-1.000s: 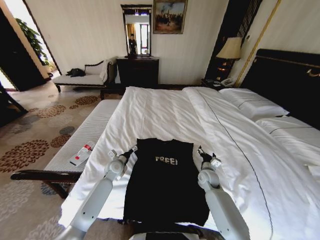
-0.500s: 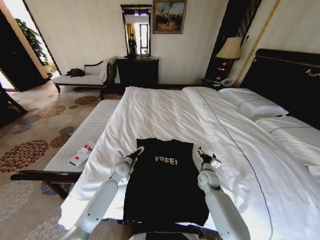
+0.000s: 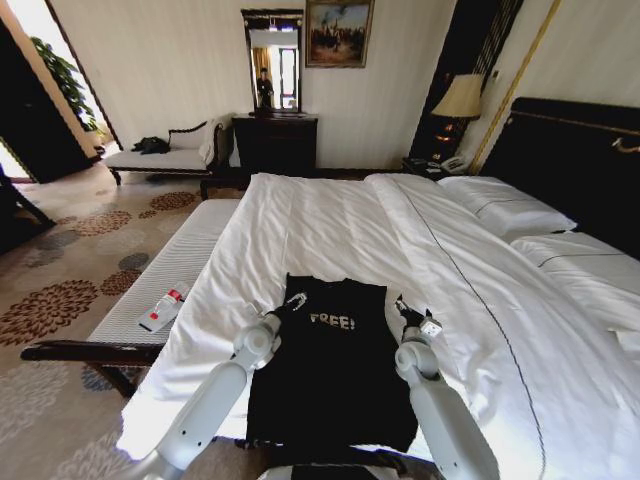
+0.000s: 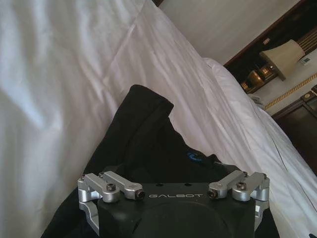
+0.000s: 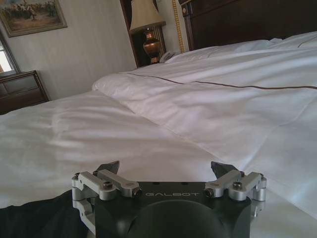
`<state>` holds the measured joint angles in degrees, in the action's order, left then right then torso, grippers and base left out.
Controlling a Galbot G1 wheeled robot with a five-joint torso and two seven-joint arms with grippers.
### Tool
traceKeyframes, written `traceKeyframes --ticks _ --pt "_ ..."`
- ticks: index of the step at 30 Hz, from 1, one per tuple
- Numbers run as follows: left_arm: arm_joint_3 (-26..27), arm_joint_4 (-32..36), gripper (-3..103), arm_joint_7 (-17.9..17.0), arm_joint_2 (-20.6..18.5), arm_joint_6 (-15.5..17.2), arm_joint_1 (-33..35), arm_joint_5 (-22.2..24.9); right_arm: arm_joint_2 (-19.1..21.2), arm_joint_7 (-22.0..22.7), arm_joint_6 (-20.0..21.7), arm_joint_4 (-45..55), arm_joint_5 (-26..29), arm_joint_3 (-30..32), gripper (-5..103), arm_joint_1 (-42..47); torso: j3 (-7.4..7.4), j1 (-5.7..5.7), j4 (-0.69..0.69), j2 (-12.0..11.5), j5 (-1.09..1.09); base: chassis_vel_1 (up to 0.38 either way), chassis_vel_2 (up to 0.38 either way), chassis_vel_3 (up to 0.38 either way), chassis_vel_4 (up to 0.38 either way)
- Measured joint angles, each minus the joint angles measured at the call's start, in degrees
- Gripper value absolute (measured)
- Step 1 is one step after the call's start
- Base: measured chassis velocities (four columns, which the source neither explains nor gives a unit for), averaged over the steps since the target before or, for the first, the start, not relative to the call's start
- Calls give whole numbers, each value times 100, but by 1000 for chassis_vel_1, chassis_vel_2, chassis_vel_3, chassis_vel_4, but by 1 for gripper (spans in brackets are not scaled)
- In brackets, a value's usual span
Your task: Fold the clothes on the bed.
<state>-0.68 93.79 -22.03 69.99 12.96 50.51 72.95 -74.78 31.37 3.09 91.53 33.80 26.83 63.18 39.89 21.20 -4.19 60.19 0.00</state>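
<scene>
Black T-shirt (image 3: 335, 375) lying flat near the side edge of the bed (image 3: 330, 225), hem draping over that edge. Left gripper (image 3: 295, 300) at the shirt's left shoulder, fingers open, empty. Right gripper (image 3: 401, 303) just beside the right shoulder, spread wide, empty. Judged light, limp, non-slippery; best pinched at shoulders or hem corners.
</scene>
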Motion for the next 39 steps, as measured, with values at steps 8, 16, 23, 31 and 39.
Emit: traceKeyframes --ticks 8,16,23,31,39 --pt "194 -15 100 -10 -97 7 -44 18 -12 6 1 -85 -26 -11 100 -20 0 0 0 0 1 0 0 0 0" --pt "605 -241 100 -10 -149 10 -150 23 -22 19 6 -137 -34 -74 100 -102 0 0 0 0 0 0 0 0 0" --pt "822 -339 100 -38 -127 45 -425 177 1 21 8 -193 -34 -81 100 -118 0 0 0 0 0 0 0 0 0" --pt "524 -310 100 -109 -33 94 -499 232 39 37 26 -239 -23 -48 100 -98 0 0 0 0 1 0 0 0 0" --pt "354 -202 100 -109 -92 103 -192 -21 82 40 27 -246 3 30 100 -58 -1 0 0 0 1 0 0 0 0"
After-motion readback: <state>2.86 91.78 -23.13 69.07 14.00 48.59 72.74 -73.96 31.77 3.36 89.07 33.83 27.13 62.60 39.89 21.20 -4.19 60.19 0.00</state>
